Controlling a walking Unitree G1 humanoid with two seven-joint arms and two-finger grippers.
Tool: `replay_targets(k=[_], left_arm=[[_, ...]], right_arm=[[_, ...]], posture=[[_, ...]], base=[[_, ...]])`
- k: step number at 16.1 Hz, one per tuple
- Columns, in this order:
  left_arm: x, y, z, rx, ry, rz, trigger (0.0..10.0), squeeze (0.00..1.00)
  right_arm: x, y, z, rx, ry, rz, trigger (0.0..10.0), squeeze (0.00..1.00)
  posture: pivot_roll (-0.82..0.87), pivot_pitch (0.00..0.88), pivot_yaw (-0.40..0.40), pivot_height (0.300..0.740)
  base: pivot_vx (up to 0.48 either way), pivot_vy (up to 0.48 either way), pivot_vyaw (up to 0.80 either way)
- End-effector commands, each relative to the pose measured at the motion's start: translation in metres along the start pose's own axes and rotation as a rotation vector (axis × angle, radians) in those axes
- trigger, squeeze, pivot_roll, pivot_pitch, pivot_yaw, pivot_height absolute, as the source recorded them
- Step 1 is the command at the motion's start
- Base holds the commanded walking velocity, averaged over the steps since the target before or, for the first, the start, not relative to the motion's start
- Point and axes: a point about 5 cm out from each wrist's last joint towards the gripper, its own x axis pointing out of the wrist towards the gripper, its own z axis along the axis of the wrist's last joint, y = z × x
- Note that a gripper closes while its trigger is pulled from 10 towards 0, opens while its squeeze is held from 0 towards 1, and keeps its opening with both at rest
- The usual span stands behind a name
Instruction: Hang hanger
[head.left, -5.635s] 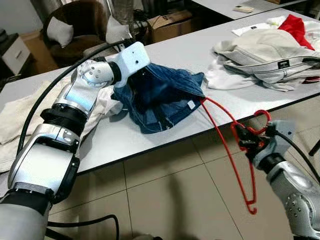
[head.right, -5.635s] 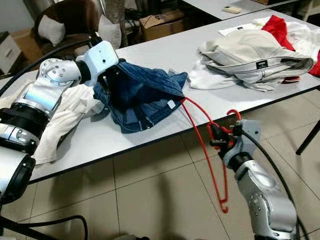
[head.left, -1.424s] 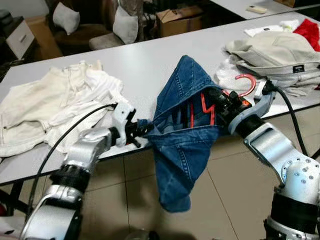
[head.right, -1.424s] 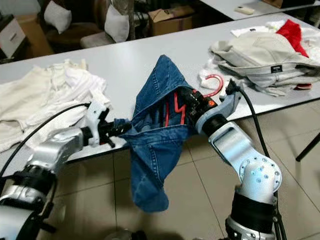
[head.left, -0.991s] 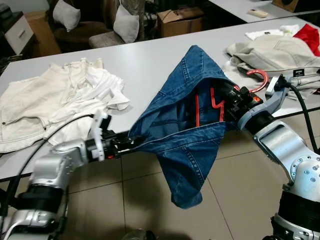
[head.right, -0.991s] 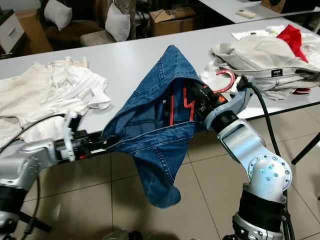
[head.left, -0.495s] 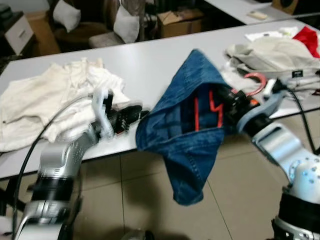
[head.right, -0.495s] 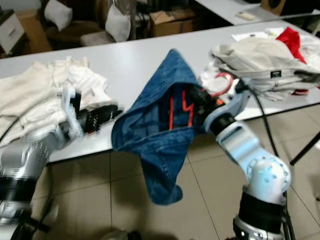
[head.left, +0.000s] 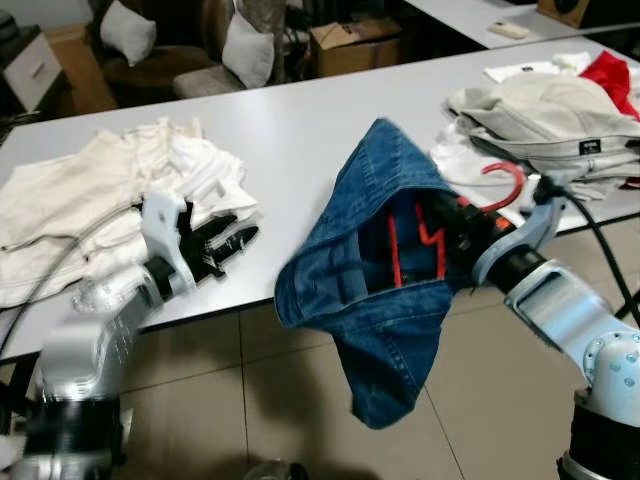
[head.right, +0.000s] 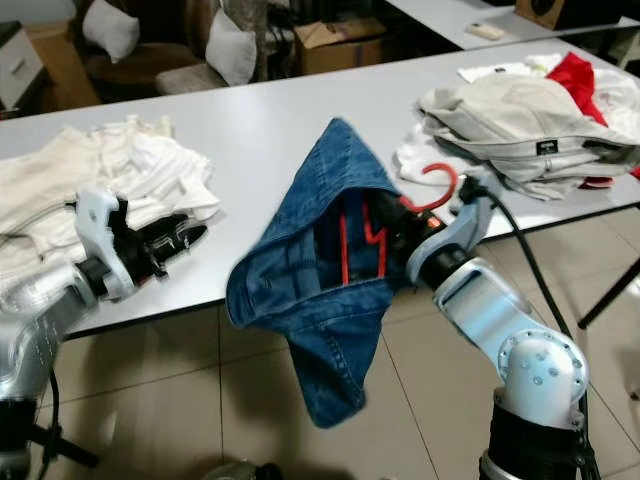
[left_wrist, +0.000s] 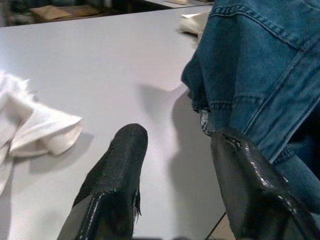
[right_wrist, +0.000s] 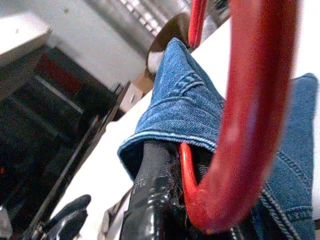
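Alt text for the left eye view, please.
The right gripper holds a red hanger with a blue denim garment draped on it, hanging past the edge of a white table. The left gripper is open beside cream clothes.

Red hanger (head.left: 437, 232) sits inside denim garment (head.left: 372, 290), hook exposed.

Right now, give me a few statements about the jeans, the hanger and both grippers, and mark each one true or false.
1. The right gripper holds the red hanger with the blue jeans draped over it. True.
2. The left gripper is clamped on the jeans. False: it is open and apart from them, above the table edge.
3. The jeans lie flat on the table. False: they hang off the hanger past the table edge.
4. White clothes lie on the table beside the left gripper. True.
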Motion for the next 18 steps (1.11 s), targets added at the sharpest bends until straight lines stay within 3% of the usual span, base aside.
replay_targets(k=[1, 4, 12, 18], left_arm=[[-0.001, -0.004, 0.006, 0.023, -0.022, 0.035, 10.0, 0.00], [0.000, -0.015, 0.000, 0.035, -0.031, 0.099, 10.0, 0.00], [-0.004, -0.030, -0.012, 0.037, 0.006, 0.100, 10.0, 0.00], [0.000, -0.030, -0.012, 0.034, 0.027, 0.125, 10.0, 0.00]], right_arm=[[-0.004, 0.004, -0.002, -0.047, 0.019, 0.019, 10.0, 0.00], [-0.009, 0.001, -0.010, -0.079, 0.078, 0.036, 10.0, 0.00], [-0.016, 0.000, -0.019, -0.123, 0.167, 0.105, 10.0, 0.00], [-0.015, 0.001, -0.025, -0.158, 0.187, 0.145, 10.0, 0.00]], posture=[[-0.15, 0.000, 0.102, 0.740], [-0.14, 0.000, 0.080, 0.740], [-0.13, 0.000, 0.054, 0.740], [-0.12, 0.000, 0.058, 0.740]], base=[[0.000, -0.480, 0.00], [0.000, -0.480, 0.80], [0.000, -0.461, 0.80], [0.000, 0.000, 0.80]])
